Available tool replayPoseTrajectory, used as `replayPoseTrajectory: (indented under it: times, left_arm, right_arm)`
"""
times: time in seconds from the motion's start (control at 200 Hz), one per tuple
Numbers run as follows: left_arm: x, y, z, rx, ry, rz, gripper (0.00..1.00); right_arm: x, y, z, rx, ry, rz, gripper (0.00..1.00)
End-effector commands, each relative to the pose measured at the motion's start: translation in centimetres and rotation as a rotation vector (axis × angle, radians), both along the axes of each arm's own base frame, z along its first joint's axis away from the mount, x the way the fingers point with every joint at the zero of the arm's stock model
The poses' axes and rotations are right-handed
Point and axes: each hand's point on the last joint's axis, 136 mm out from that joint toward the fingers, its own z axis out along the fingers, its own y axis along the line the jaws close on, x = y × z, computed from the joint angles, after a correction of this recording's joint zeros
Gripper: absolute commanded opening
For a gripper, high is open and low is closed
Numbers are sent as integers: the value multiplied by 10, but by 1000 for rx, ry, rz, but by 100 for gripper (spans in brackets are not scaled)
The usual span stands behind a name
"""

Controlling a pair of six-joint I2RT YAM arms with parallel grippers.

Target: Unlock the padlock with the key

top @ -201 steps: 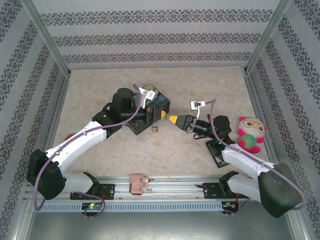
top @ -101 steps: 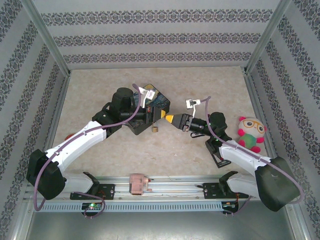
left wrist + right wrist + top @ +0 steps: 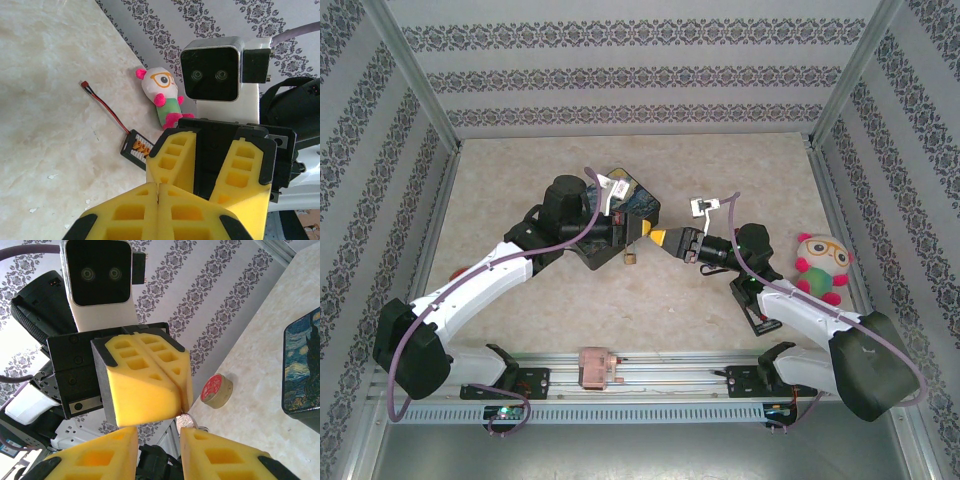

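Note:
My left gripper [image 3: 645, 229] is held above the table centre, its yellow fingers [image 3: 145, 210] pressed shut. In the right wrist view a small round silver key [image 3: 186, 419] head with a thin ring pokes out under the left gripper's shut tips [image 3: 182, 390]. The brass padlock [image 3: 631, 258] sits just below the left gripper; I cannot tell whether it hangs or lies on the table. My right gripper [image 3: 662, 238] faces the left one tip to tip. It is open, its fingers [image 3: 220, 455] spread on either side of the left tips.
The dark blue painted box [image 3: 632, 203] lies behind the left gripper, at the right edge [image 3: 302, 370] of the right wrist view. A plush toy [image 3: 823, 268] and a black connector board [image 3: 136, 146] with a red cable lie right. A red-lidded tin [image 3: 216, 390] stands left.
The right gripper has moved left until its open fingers meet the left gripper's tips; most of that happened in the first half second. The left gripper and padlock have barely shifted.

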Motion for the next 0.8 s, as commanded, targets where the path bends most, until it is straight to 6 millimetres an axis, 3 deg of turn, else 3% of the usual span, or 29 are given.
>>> replayPoseTrajectory:
  times: [0.0, 0.27, 0.795]
  left_arm:
    - [-10, -6, 25, -67, -41, -60, 0]
    - [-10, -5, 28, -61, -56, -56, 0]
    - [-9, -4, 33, -61, -69, -44, 0]
  right_arm:
    - [3, 3, 3, -3, -34, -15, 31]
    - [5, -4, -2, -10, -19, -44, 26]
    - [0, -16, -6, -39, -27, -101, 27]
